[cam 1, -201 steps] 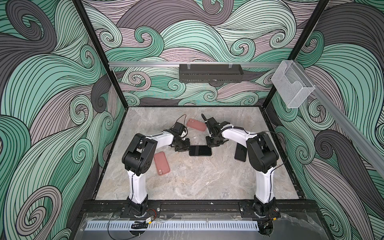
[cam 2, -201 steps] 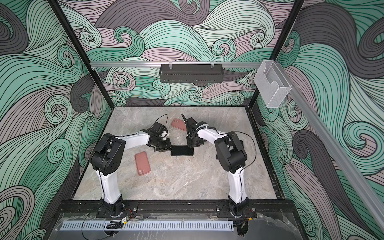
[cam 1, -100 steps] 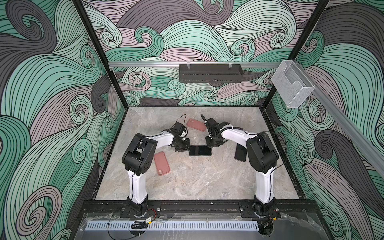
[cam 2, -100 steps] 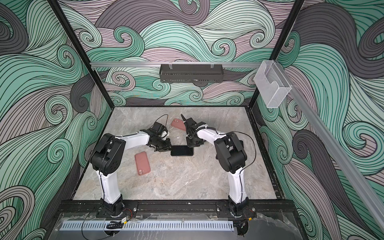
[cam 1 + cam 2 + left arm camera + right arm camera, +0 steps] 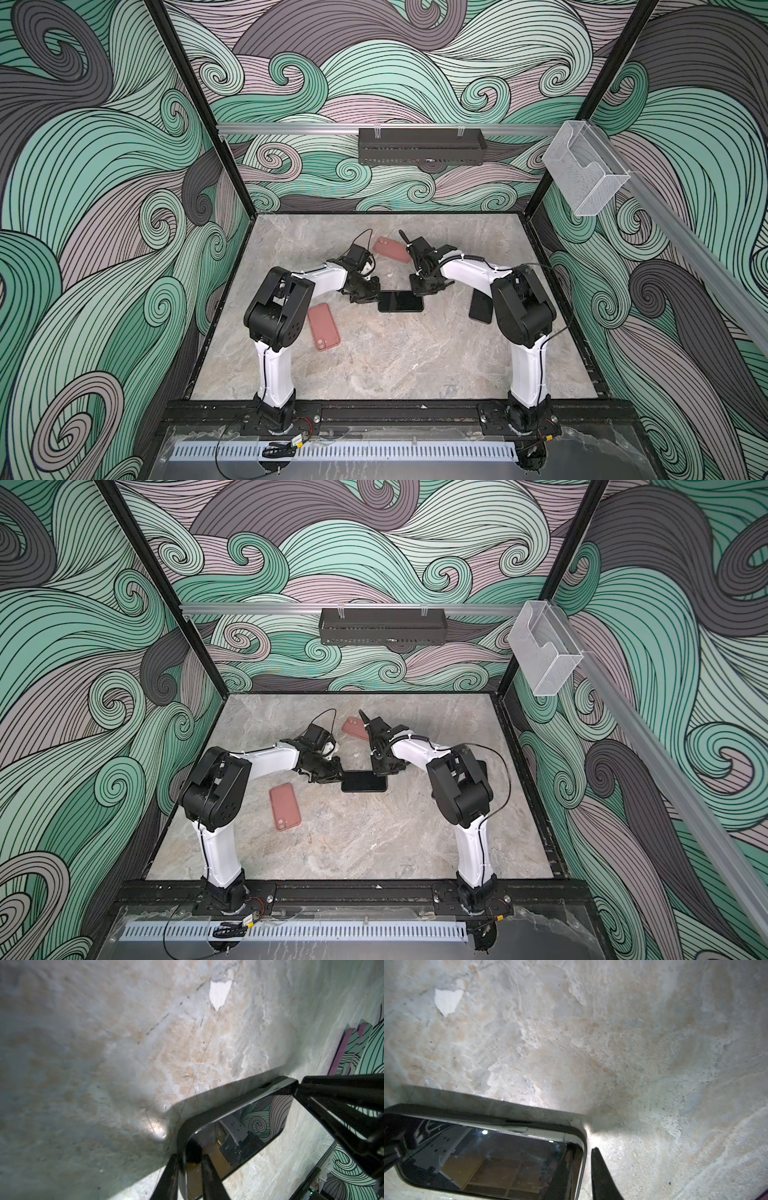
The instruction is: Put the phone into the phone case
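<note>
A black phone lies screen up at the table's middle. A thick black rim, which looks like the phone case, runs around its screen. My left gripper is shut on the phone's left end, one finger over the glass and one outside the rim. My right gripper pinches the far right corner. One of its fingers stands just outside the short end, and the other shows as a dark shape over the screen.
A pink case lies by the left arm and another pink case sits behind the grippers. A second dark phone is partly hidden by the right arm. A white chip marks the table.
</note>
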